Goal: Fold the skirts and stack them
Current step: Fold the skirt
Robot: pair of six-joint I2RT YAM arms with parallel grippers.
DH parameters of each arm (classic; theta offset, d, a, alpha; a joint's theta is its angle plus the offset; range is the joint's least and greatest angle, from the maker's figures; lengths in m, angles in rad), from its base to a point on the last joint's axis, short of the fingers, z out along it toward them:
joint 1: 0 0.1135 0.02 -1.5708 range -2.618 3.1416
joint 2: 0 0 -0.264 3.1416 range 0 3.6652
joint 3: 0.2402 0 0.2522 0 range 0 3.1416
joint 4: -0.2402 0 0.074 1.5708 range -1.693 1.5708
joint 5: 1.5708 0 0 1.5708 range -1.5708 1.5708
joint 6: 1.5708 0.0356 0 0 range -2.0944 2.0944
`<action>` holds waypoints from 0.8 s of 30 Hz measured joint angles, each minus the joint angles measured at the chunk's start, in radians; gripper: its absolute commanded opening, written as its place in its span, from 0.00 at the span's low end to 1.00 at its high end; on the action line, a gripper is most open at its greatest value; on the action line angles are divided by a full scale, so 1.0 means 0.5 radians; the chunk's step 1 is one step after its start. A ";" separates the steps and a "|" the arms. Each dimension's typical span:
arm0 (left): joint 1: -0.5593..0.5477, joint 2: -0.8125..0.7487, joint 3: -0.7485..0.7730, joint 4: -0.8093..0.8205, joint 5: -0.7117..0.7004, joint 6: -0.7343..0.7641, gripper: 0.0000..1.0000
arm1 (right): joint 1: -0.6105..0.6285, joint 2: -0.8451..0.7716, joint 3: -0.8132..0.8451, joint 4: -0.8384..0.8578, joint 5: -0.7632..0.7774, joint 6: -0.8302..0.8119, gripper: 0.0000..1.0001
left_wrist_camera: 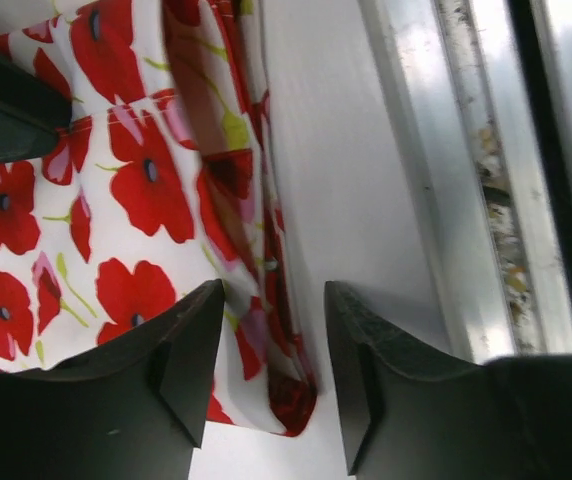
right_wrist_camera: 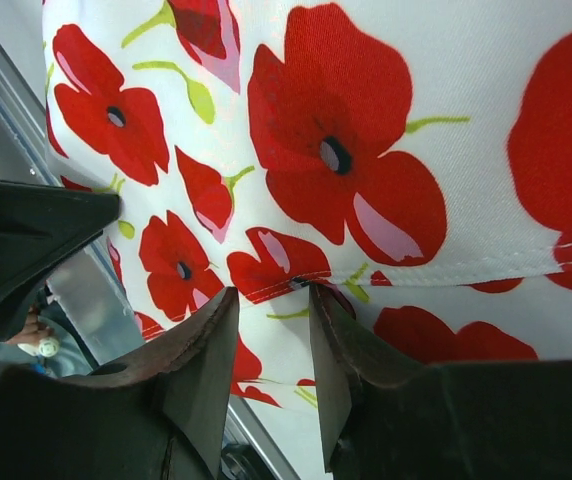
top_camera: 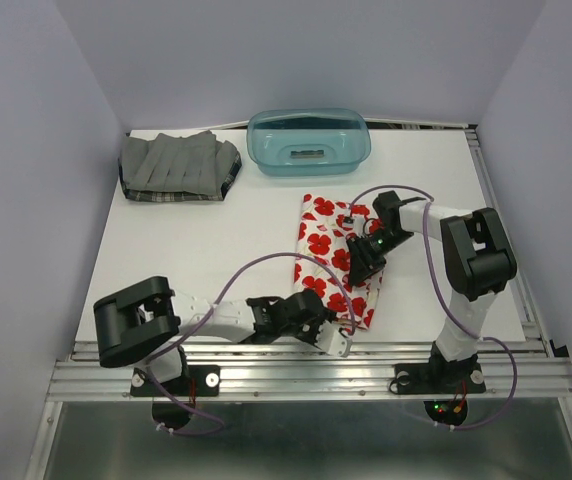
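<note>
An aluminium rail (top_camera: 296, 378) runs along the near edge of the white table (top_camera: 216, 250). Just past it the left arm lies low across the front, and the left gripper (top_camera: 339, 340) sits at the near corner of the white skirt (top_camera: 321, 238) with red flowers. In the left wrist view its fingers (left_wrist_camera: 191, 345) stand spread on either side of the skirt's folded edge. A sliver of bare table shows between the cloth and the rail-side finger, so nothing is clamped.

The white skirt lies flat a little right of the table's middle, as a long strip running from near to far. The right gripper (top_camera: 359, 266) is down on it about halfway along, toward its right side. In the right wrist view its fingers (right_wrist_camera: 201, 350) are close together with a stitched hem right at their tips. Whether they pinch the hem cannot be told.

At the far left, well apart from the arms, the grey skirt (top_camera: 171, 160) lies folded on top of the plaid skirt (top_camera: 230, 178), whose edge shows around it. A teal basket (top_camera: 308, 119) stands at the far edge, near the middle.
</note>
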 measured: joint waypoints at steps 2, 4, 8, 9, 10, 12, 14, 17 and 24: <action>0.000 0.050 0.005 0.089 -0.057 -0.034 0.44 | 0.000 0.000 0.000 0.002 0.011 0.000 0.40; 0.000 0.098 0.008 0.155 -0.118 -0.053 0.38 | 0.000 0.000 0.000 0.002 0.018 -0.001 0.40; -0.003 0.159 0.022 0.214 -0.175 -0.057 0.29 | 0.000 0.004 0.000 0.005 0.037 -0.002 0.40; -0.003 0.173 0.032 0.214 -0.181 -0.056 0.28 | 0.000 0.006 0.000 0.007 0.039 -0.002 0.40; -0.003 0.179 0.037 0.214 -0.182 -0.055 0.22 | -0.002 0.008 0.000 0.008 0.044 -0.003 0.40; 0.001 0.195 0.059 0.191 -0.180 -0.047 0.09 | -0.002 0.009 0.000 0.009 0.050 -0.008 0.39; 0.005 0.198 0.081 0.145 -0.174 -0.038 0.00 | -0.002 0.009 0.000 0.009 0.053 -0.011 0.39; 0.027 0.198 0.150 0.021 -0.122 -0.043 0.00 | -0.002 0.009 0.001 0.008 0.053 -0.023 0.40; 0.079 0.139 0.374 -0.488 0.073 -0.091 0.00 | 0.002 0.005 0.172 -0.042 0.091 -0.032 0.52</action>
